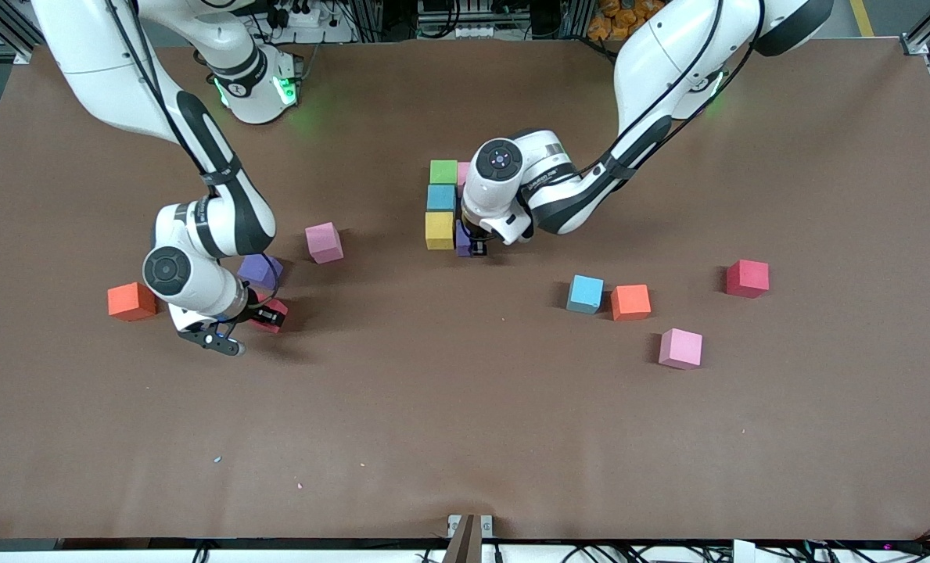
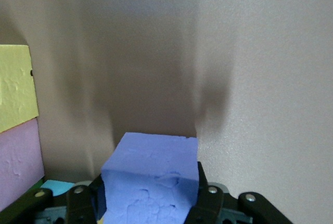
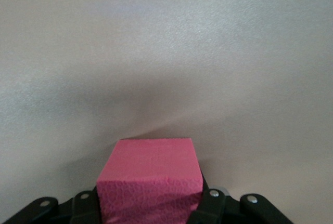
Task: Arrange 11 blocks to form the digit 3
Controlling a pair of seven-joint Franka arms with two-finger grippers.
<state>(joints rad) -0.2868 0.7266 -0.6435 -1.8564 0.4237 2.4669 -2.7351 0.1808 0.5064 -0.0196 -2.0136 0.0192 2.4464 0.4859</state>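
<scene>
While the left gripper (image 1: 476, 249) pinches a purple block (image 1: 463, 238) mid-table, the right gripper (image 1: 265, 317) clamps a red block (image 3: 151, 182).

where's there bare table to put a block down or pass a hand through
Widest free patch: the table nearer the front camera than every block. Another lies between the pink block and the yellow block. Crowded: the stack of green, light blue and yellow blocks by the left end effector; also around the right end effector.
</scene>
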